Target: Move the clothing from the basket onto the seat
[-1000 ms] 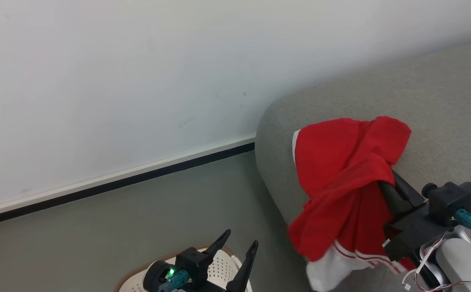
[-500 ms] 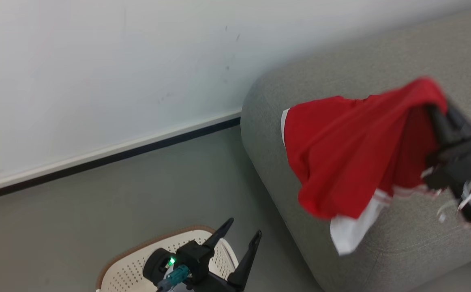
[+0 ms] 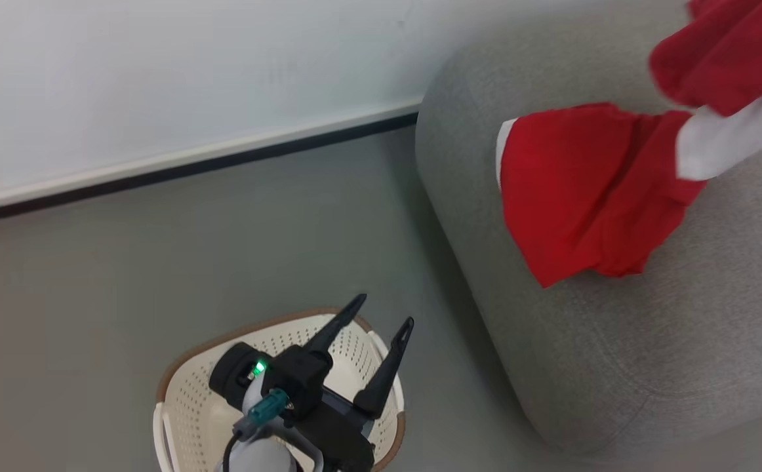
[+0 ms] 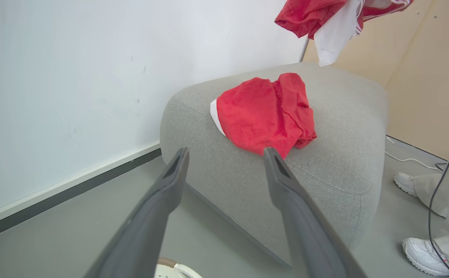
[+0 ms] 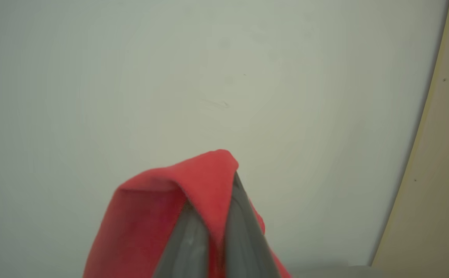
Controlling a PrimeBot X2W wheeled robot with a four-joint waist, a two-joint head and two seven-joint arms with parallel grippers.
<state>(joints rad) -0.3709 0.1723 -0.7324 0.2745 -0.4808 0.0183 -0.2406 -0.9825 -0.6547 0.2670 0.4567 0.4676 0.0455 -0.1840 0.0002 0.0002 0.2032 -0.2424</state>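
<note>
One red piece of clothing (image 3: 578,190) with a white edge lies crumpled on the grey seat (image 3: 584,341), also in the left wrist view (image 4: 265,112). A second red-and-white piece (image 3: 728,59) hangs in the air above the seat (image 4: 325,170), at the top of the left wrist view (image 4: 317,15). My right gripper (image 5: 213,216) is shut on this red fabric (image 5: 151,216), which drapes over its fingers. My left gripper (image 3: 383,312) stands open above the cream basket (image 3: 178,373), its fingers (image 4: 178,170) pointing toward the seat with nothing between them.
A white wall with a dark baseboard (image 3: 191,167) runs behind the grey floor. A beige panel (image 4: 429,77) stands to the right of the seat. A person's white shoes (image 4: 406,181) and a cable lie on the floor beyond the seat.
My right gripper has carried its garment up and to the right, off the piece lying on the seat. The head camera has tilted, bringing more of the basket into view. The left gripper stays open.
</note>
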